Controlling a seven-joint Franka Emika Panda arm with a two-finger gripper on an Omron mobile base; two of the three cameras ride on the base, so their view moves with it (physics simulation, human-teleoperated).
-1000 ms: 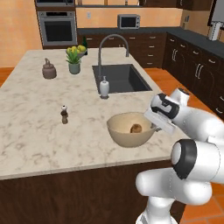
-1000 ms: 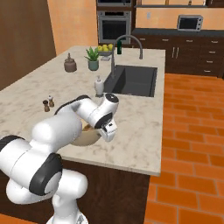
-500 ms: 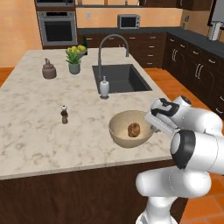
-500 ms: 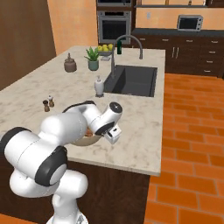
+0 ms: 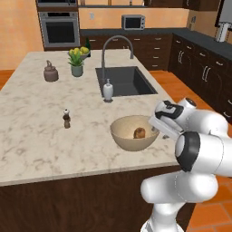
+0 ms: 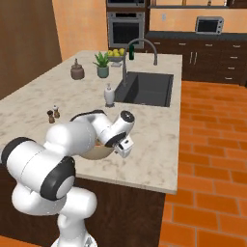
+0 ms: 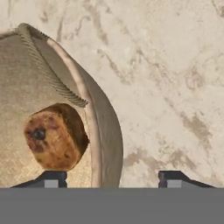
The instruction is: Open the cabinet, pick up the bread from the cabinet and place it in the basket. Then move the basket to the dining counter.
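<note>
The beige basket (image 5: 129, 144) stands on the marbled dining counter (image 5: 36, 136) near its front right corner, with the golden-brown bread (image 5: 139, 132) lying inside. My gripper (image 5: 157, 128) is at the basket's right rim, open. In the hand view the gripper (image 7: 112, 178) straddles the basket rim (image 7: 94, 131), one dark fingertip (image 7: 51, 177) inside next to the bread (image 7: 54, 135) and the other over bare counter (image 7: 166, 87). From the right base view the arm covers most of the basket (image 6: 99, 150). The cabinet is out of view.
A dark sink (image 5: 124, 80) with an arched faucet (image 5: 115, 43) lies behind the basket, a white soap dispenser (image 5: 108, 90) at its front edge. A small shaker (image 5: 66, 118), a brown teapot (image 5: 50, 72) and a potted plant (image 5: 77, 59) stand to the left.
The jaws have gone from shut on the basket rim to open, letting it go. The basket rests in about the same spot.
</note>
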